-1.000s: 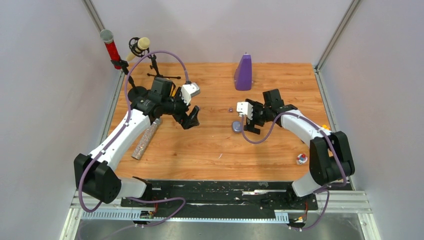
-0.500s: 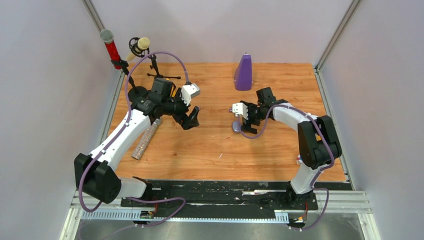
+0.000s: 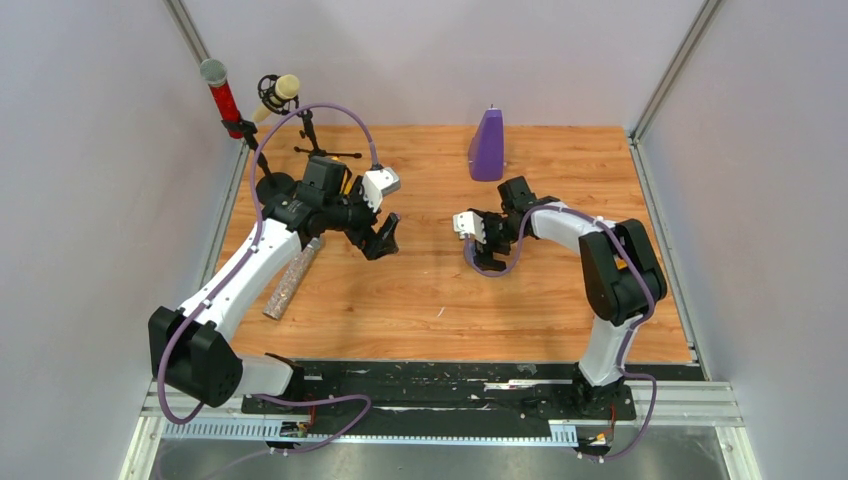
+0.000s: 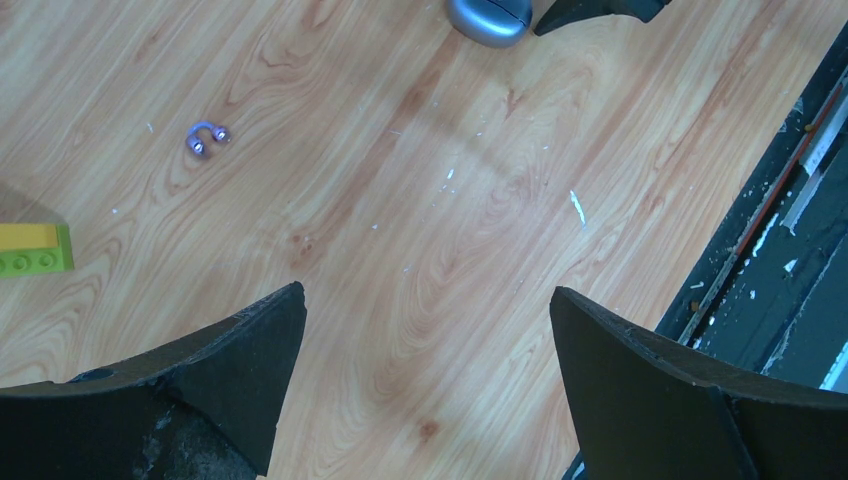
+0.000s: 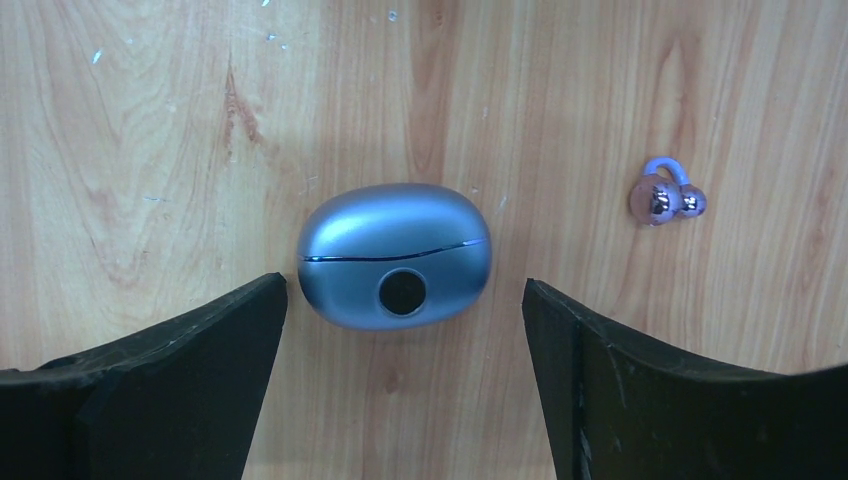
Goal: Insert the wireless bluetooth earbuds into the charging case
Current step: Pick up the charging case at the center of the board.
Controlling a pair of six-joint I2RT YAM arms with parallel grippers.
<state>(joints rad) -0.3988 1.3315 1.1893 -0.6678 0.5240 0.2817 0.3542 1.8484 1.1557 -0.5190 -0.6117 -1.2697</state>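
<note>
A closed blue-grey oval charging case (image 5: pixel 395 255) lies on the wooden table, just ahead of and between my right gripper's fingertips. My right gripper (image 5: pixel 403 284) is open and empty, and sits low over the case (image 3: pixel 484 254). One pale purple earbud (image 5: pixel 665 195) lies to the right of the case, outside the right finger. My left gripper (image 4: pixel 428 295) is open and empty above bare wood (image 3: pixel 383 236). In the left wrist view the case (image 4: pixel 490 15) is at the top edge and the purple earbud (image 4: pixel 207 137) is at upper left. No black earbuds show.
A purple wedge-shaped object (image 3: pixel 487 145) stands at the back. Two microphones (image 3: pixel 222 95) on two black stands are at the back left. A glittery tube (image 3: pixel 292 277) lies by the left arm. A green and yellow brick (image 4: pixel 30 250) is at the left wrist view's edge.
My right arm has moved down and slightly left, bringing its open gripper over the case. My left arm has not moved.
</note>
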